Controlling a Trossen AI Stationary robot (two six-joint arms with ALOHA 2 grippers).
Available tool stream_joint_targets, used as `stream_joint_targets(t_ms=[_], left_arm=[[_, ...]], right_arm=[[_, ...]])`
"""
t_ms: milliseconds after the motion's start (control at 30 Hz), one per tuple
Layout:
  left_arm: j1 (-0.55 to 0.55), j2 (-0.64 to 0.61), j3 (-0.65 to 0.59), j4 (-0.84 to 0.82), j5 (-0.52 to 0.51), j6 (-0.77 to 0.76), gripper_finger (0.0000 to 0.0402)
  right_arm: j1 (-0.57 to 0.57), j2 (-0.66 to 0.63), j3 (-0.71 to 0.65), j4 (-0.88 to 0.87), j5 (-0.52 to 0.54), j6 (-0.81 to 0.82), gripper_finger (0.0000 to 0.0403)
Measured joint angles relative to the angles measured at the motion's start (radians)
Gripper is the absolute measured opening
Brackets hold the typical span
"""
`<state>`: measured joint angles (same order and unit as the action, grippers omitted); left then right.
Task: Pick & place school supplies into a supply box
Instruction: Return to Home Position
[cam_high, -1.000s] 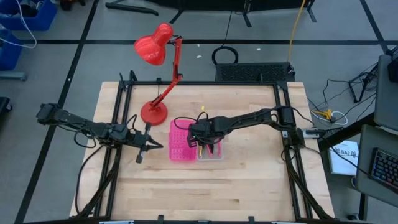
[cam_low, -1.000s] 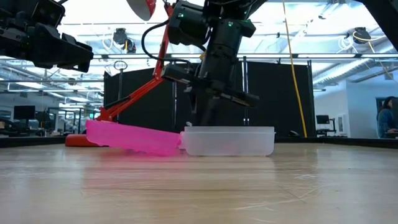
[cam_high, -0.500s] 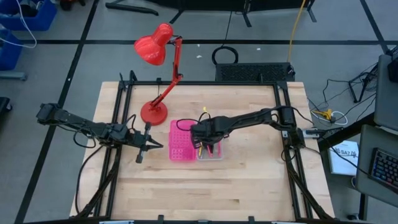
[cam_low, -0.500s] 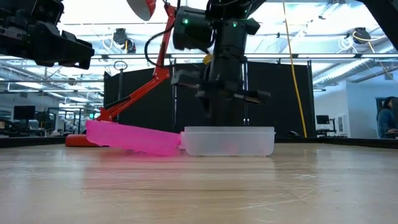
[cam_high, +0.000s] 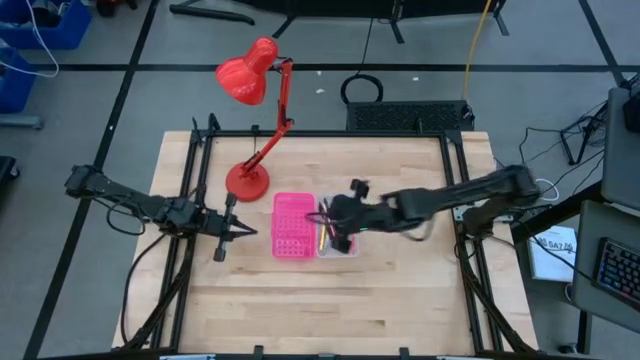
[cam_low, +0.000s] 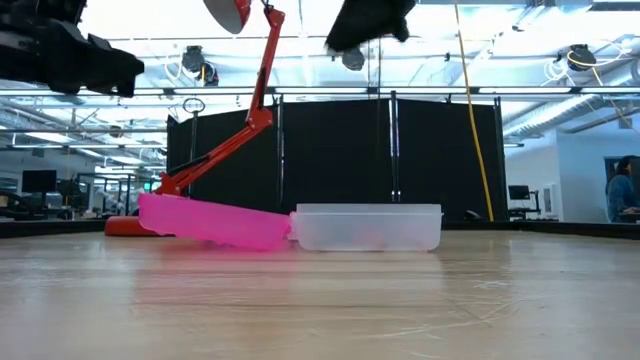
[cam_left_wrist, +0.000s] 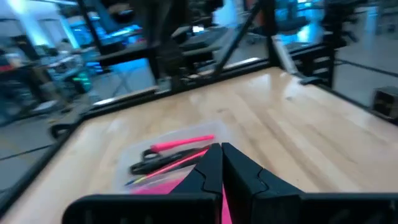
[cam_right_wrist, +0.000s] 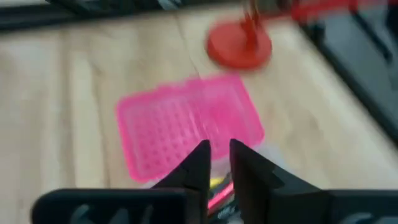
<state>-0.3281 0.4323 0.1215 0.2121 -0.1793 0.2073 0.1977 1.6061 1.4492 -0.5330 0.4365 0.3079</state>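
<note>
The clear supply box (cam_high: 339, 238) sits on the table at mid-table, also seen in the low view (cam_low: 368, 227). Inside it lie a pink pen (cam_left_wrist: 184, 143), a dark-handled item (cam_left_wrist: 145, 166) and a thin pink-and-yellow pencil (cam_left_wrist: 163, 169). My right gripper (cam_high: 336, 216) hovers above the box, high in the low view (cam_low: 366, 20), its fingers (cam_right_wrist: 200, 155) a narrow gap apart and holding nothing. My left gripper (cam_high: 238, 232) waits shut to the left of the pink tray, its fingertips together (cam_left_wrist: 221, 149).
A bright pink perforated tray (cam_high: 292, 225) lies tilted against the box's left side (cam_low: 212, 221). The red desk lamp stands on its base (cam_high: 247, 181) behind the tray, with its head (cam_high: 245, 76) past the far edge. Bare wood lies toward the near edge.
My right gripper has risen out of the clear box, lifting well clear of it, and stays above it. The box and pink tray stay where they were.
</note>
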Motion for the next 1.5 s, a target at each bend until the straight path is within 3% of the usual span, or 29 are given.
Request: stream_joint_targets(t_ms=[133,200,333,467,567,667,767,967,1267,1500], left_arm=[[-0.027,-0.076,0.000,-0.019,-0.175,0.029,0.0007],[-0.028,-0.110,0.000,-0.008,-0.260,0.052,0.0006],[-0.028,-0.160,0.000,-0.013,-0.336,0.109,0.0005],[-0.028,-0.206,0.000,-0.066,-0.337,0.162,0.0003],[-0.031,-0.255,0.000,-0.100,-0.337,0.145,0.0005],[-0.051,-0.318,0.000,-0.176,-0.337,0.116,0.0003],[-0.069,-0.377,0.000,-0.247,-0.330,0.095,0.0003],[-0.072,-0.428,0.000,-0.201,-0.258,0.094,0.0002],[-0.035,-0.426,0.000,-0.239,-0.167,0.073,0.0002],[-0.011,-0.426,0.000,-0.242,-0.241,0.081,0.0001]], right_arm=[[0.007,-0.214,-0.233,0.209,-0.085,-0.145,0.0009],[0.007,-0.314,-0.367,0.313,-0.105,-0.170,0.0006],[0.007,-0.503,-0.636,0.495,-0.110,-0.194,0.0004],[-0.013,-0.654,-0.800,0.622,-0.075,-0.091,0.0001],[-0.013,-0.772,-0.862,0.604,-0.119,-0.092,0.0001],[-0.011,-0.885,-0.934,0.607,-0.100,-0.093,0.0001],[-0.013,-0.980,-1.014,0.625,-0.098,-0.140,0.0000],[-0.063,-1.141,-1.221,0.792,-0.135,-0.301,0.0000],[-0.244,-1.230,-1.335,0.814,-0.383,-0.281,0.0000],[-0.251,-1.287,-1.427,0.879,-0.387,-0.273,0.0000]])
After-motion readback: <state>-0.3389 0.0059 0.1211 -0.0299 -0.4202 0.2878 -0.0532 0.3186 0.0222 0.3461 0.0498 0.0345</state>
